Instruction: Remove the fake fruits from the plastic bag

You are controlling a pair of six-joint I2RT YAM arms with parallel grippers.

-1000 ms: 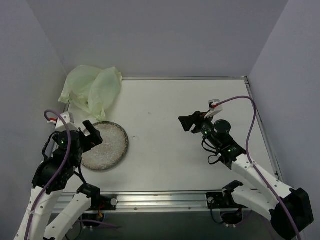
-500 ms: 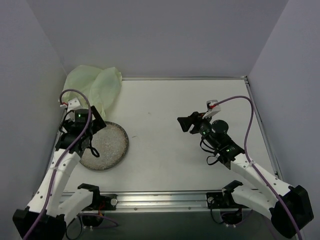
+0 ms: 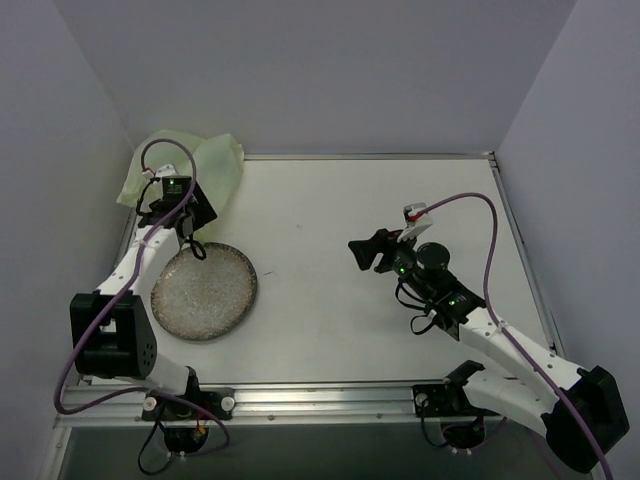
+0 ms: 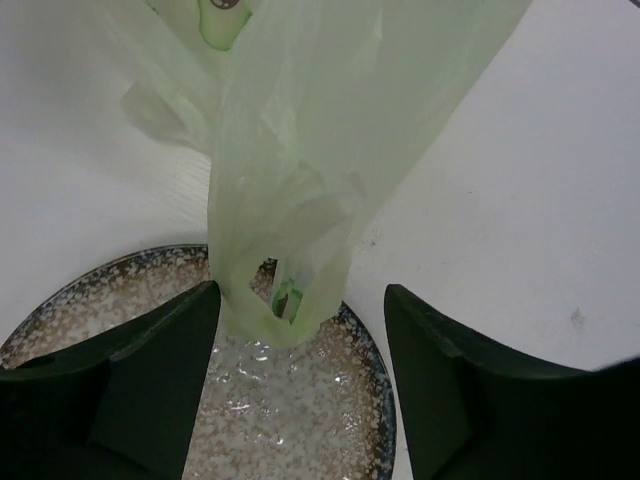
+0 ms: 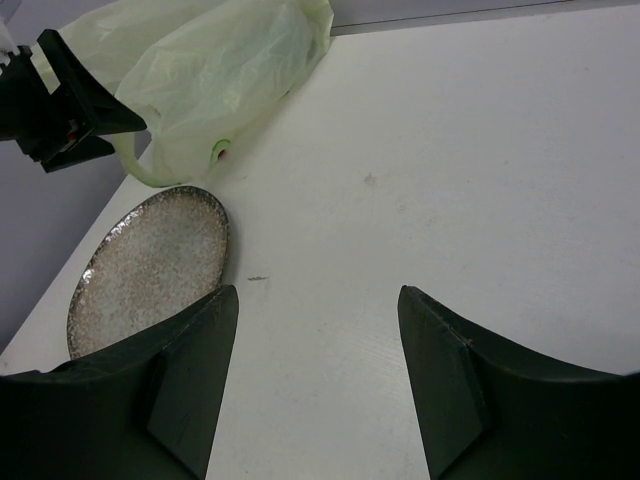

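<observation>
The plastic bag [image 3: 195, 165] lies crumpled at the far left corner, pale green and translucent. In the left wrist view, the bag [image 4: 300, 140] runs down to a narrow end that rests on the plate's far rim. My left gripper [image 4: 300, 295] is open, with its fingers on either side of that end, not touching it. It also shows in the top view [image 3: 191, 240]. My right gripper [image 3: 362, 248] is open and empty over mid-table; the right wrist view [image 5: 318, 295] shows bare table between its fingers. No fake fruit shows clearly; a pale green shape [image 4: 222, 12] shows through the film.
A grey speckled round plate [image 3: 205, 295] sits at the near left, just in front of the bag, and also shows in the right wrist view [image 5: 140, 270]. Walls close in on the left, back and right. A metal rail runs along the near edge.
My left arm has stretched out towards the back, carrying its open gripper from the plate's left side to the bag's end. My right gripper has drifted slightly left.
</observation>
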